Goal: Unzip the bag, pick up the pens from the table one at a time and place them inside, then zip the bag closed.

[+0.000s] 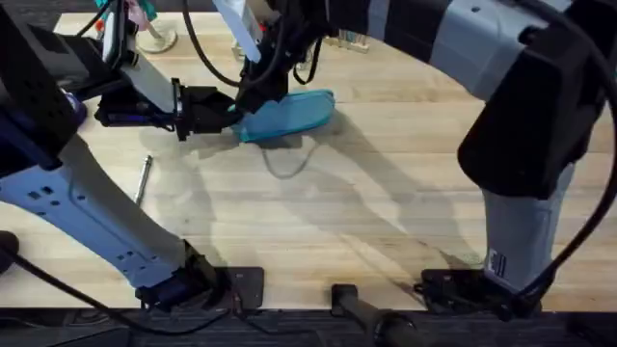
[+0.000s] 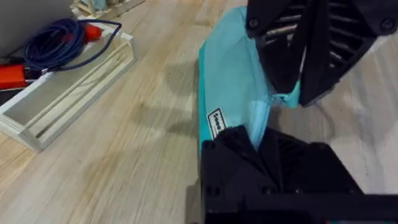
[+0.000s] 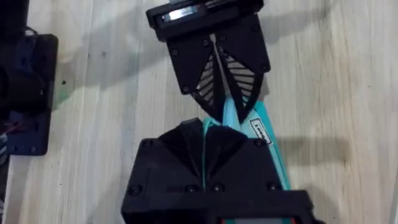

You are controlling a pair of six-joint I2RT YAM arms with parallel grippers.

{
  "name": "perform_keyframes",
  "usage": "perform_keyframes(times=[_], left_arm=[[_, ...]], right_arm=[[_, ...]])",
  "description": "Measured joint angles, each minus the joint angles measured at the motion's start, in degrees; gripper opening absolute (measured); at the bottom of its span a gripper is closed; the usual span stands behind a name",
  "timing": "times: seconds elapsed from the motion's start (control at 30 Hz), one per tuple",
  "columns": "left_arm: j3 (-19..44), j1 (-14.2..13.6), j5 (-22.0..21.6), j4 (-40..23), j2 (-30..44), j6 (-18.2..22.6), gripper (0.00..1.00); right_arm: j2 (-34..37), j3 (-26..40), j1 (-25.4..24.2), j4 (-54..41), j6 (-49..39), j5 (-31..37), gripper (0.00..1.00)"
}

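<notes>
Teal fabric bag point(image 1: 286, 114), grained plank table point(image 1: 386, 193)

The counter point(image 1: 386, 193) is pale wood, matt, with visible grain running along its planks. The bag point(image 1: 289, 116) near the counter's far edge looks like soft teal cloth with a slight sheen, while a pen point(image 1: 143, 179) toward the left edge looks like silvery metal. Both the left gripper point(image 3: 217, 102) and the right gripper point(image 2: 298, 93) are matt black plastic with ribbed faces.

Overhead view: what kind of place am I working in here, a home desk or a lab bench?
Most likely a lab or workshop bench: a bare wooden plank table with arm bases bolted at its near edge, a white tray holding a coiled blue cable, and both grippers pinching the teal bag.
</notes>
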Motion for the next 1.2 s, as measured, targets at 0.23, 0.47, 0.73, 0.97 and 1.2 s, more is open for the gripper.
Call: perform_keyframes(times=[0.23, 0.47, 0.73, 0.97, 1.2], left_arm=[[0.0, -0.01, -0.04, -0.02, 0.0, 0.0, 0.041], [0.0, -0.03, -0.02, -0.02, 0.0, 0.0, 0.041], [0.0, -0.08, 0.13, 0.15, 0.0, 0.0, 0.041], [0.0, -0.2, 0.2, 0.44, -0.01, 0.0, 0.041], [0.0, -0.34, 0.22, 0.42, -0.02, 0.0, 0.041]], right_arm=[[0.0, 0.04, -0.01, -2.0, 0.0, 0.0, 0.03], [0.0, 0.09, -0.19, -2.43, 0.01, -0.07, 0.03], [0.0, 0.11, -0.18, -3.03, 0.04, -1.18, 0.412], [0.0, 0.89, 0.21, -7.06, 0.01, 1.04, 0.996], [-0.63, 1.07, 0.19, -8.54, 0.01, 3.99, 0.997]])
